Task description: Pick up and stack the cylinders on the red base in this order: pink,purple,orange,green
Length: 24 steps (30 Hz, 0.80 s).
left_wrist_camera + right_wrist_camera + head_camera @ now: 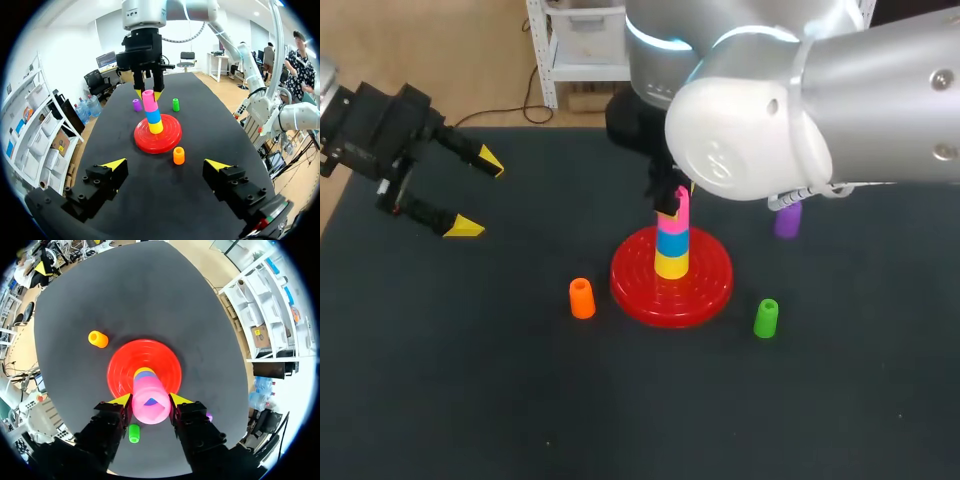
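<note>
- The right gripper (151, 400) is hanging directly over the stack. Its two yellow-tipped fingers (181, 400) are pressing against opposite sides of the pink cylinder (148, 100), closed only as far as the cylinder's width allows.
- The pink cylinder is standing as the top piece of the stack and is leaning slightly. Its lower end is meeting the blue cylinder (153, 116) beneath it.
- The blue cylinder is sitting on a yellow cylinder (156, 127), which is standing at the centre of the red base (705, 290).
- The red base is lying near the middle of the dark table (470, 400).
- The purple cylinder (787, 221) is standing upright on the table, apart from the base, on the side from which the right arm is entering.
- The orange cylinder (581, 298) is standing upright just beside the base's rim, on the side toward the left arm.
- The green cylinder (766, 318) is standing upright near the base's rim, on the opposite side from the orange one.
- The left gripper (478, 195) is hovering near the table's left edge, well apart from the base. Its fingers are spread wide and are holding nothing.
</note>
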Motion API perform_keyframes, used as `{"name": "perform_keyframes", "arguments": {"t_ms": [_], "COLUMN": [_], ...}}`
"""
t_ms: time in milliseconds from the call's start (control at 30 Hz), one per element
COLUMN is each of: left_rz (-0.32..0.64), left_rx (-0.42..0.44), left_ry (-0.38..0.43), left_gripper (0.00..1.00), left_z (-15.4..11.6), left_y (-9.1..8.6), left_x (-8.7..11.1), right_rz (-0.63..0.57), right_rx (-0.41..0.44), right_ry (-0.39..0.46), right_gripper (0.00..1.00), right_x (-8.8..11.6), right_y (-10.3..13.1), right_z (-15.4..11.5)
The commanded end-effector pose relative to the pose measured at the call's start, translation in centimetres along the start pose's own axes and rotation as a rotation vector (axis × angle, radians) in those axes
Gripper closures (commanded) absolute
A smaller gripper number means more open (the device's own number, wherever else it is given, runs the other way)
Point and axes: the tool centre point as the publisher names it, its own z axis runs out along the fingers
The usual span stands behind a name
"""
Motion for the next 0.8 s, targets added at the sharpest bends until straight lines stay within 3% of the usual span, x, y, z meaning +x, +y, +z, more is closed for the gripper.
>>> {"name": "perform_keyframes", "arguments": {"t_ms": [33,433,467,500,800], "left_rz": [0.001,0.001,0.001,0.001,0.001], "left_rx": [0.001,0.001,0.001,0.001,0.001], "left_ry": [-0.001,-0.001,-0.001,-0.001,-0.001], "left_gripper": [0.0,0.0,0.0,0.0,0.0], "left_z": [0.02,0.02,0.02,0.02,0.02], "left_y": [0.08,0.08,0.08,0.08,0.08], "left_x": [0.09,0.09,0.09,0.09,0.09], "right_rz": [0.001,0.022,0.032,0.032,0.032], "right_rx": [0.008,0.039,0.037,0.037,0.037], "right_ry": [-0.004,-0.017,-0.023,-0.023,-0.023], "right_gripper": [1.0,1.0,0.58,0.0,0.0], "right_x": [0.21,-0.03,-0.03,-0.03,-0.03], "right_y": [0.15,0.15,0.14,0.14,0.14], "right_z": [0.59,0.38,0.29,0.29,0.29]}}
